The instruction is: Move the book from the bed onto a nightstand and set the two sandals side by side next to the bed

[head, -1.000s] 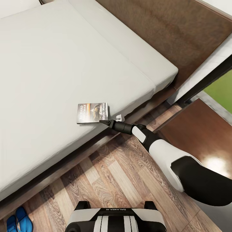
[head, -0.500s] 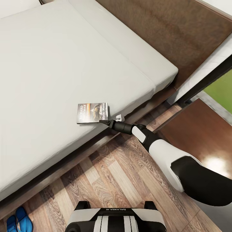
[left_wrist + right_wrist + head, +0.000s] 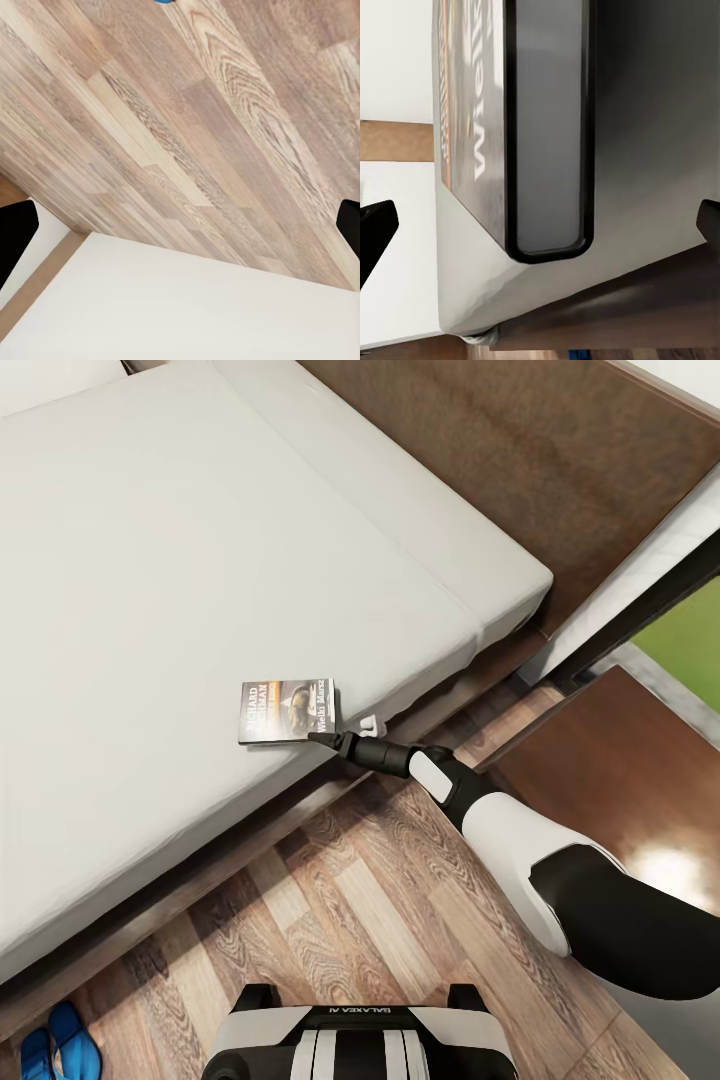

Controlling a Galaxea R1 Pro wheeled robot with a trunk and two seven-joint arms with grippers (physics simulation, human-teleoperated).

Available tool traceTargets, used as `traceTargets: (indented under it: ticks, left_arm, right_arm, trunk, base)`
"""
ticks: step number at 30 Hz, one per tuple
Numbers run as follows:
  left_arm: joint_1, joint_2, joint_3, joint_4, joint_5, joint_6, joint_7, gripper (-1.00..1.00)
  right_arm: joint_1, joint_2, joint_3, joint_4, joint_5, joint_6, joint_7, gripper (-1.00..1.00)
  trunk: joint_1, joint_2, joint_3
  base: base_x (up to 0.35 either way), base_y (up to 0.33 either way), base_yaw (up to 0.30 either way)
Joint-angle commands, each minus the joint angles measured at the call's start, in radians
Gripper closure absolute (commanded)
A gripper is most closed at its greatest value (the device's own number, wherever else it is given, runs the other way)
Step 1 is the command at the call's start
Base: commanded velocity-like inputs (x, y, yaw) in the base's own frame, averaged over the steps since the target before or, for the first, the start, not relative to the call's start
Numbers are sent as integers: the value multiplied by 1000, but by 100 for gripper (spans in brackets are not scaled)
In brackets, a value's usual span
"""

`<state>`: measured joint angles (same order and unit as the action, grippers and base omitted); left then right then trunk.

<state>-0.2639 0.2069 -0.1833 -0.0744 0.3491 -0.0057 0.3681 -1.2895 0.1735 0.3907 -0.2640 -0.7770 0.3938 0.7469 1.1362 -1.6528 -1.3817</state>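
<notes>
Head view has our right arm (image 3: 520,840) stretched forward from the lower right toward the bed (image 3: 180,560). Its gripper (image 3: 335,742) sits at the mattress's near edge, just beside the book (image 3: 287,711). We see the book lying flat on the grey mattress close to that edge, cover up, its short side facing the gripper. The dark tip looks to touch the book's near corner, though we cannot tell for sure.

From the right wrist we look straight at the book (image 3: 514,135) edge-on, its page block framed by the dark cover, white lettering on the face. The two fingertips (image 3: 375,232) show at opposite borders of that picture, wide apart, so the jaws are open with the book between them but not clasped.

At the lower left corner of the head view we see the blue sandals (image 3: 60,1045) lying close together on the plank floor (image 3: 330,900), just off the bed frame. The nightstand (image 3: 620,770) stands at the right, its glossy top catching light.

The left wrist looks down at floor planks and a pale surface; its fingertips (image 3: 15,232) sit spread to both borders, jaws open and holding nothing.
</notes>
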Motion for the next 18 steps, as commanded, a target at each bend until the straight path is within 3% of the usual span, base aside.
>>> traceTargets:
  ticks: [1,18]
  left_arm:
    - [0,0,-9,-1,10,-1,3,-100]
    - [0,0,-9,-1,10,0,3,-100]
  right_arm:
    - [-1,0,4,0,-9,7,0,-100]
    - [-1,-1,4,1,-9,7,0,-100]
  trunk:
    - [0,0,0]
    - [0,0,0]
  base:
    - [0,0,0]
    - [0,0,0]
